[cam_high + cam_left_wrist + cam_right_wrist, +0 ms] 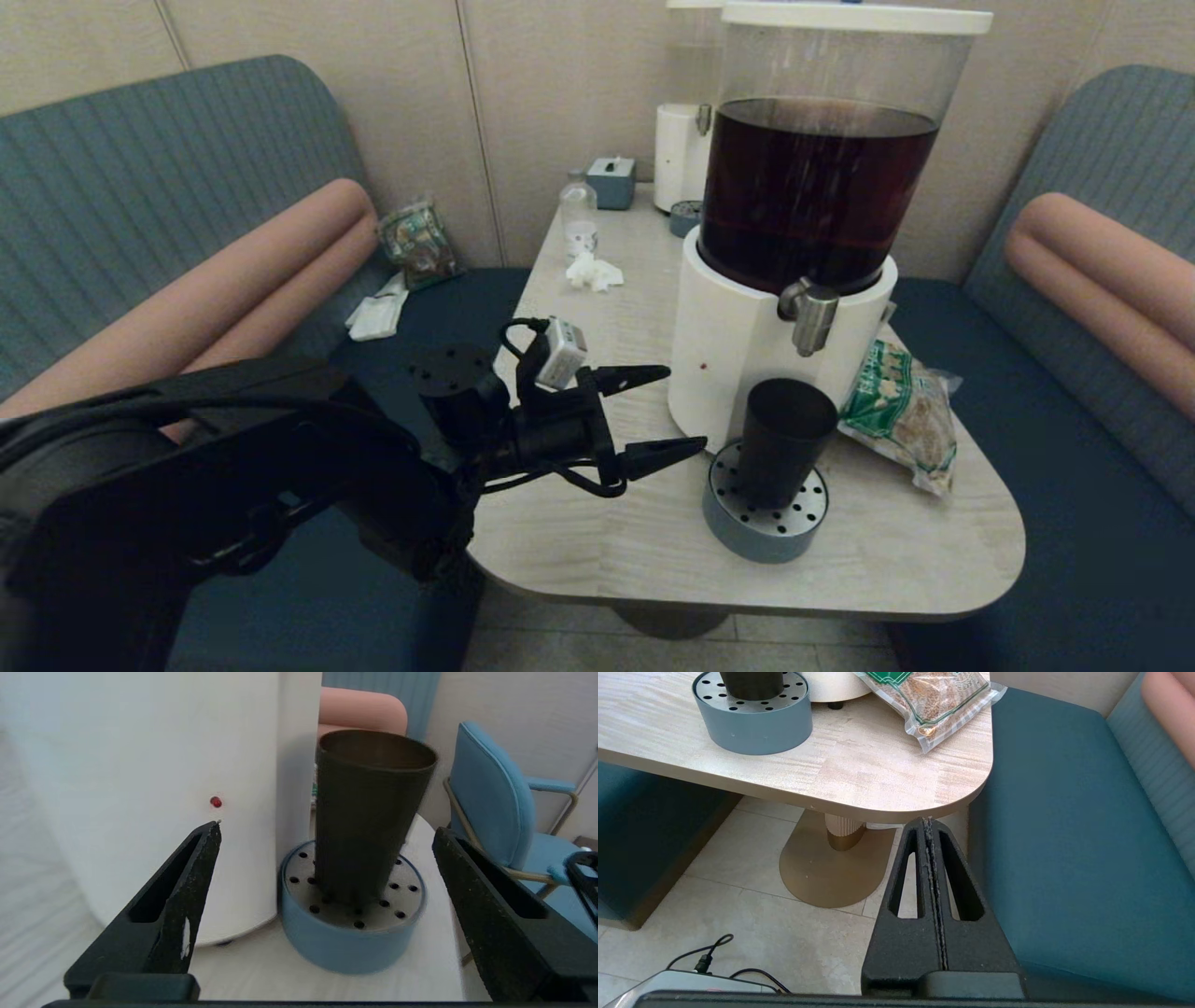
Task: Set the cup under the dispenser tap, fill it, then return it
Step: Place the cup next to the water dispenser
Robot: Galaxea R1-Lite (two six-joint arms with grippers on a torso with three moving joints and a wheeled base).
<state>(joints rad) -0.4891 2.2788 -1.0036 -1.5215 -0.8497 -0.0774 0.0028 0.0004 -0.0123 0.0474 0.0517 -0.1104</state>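
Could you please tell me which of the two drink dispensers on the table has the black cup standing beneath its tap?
The nearer, larger dispenser, with dark brown drink. The cup stands on the drip tray below its tap. The slimmer white dispenser behind has no cup.

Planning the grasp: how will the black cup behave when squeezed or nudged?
The cup is tall with a narrow foot on the drip tray, so a sideways nudge may tip it. It looks like thin plastic, probably light and somewhat flexible. Its tapered wall could slip downward in the open left gripper.
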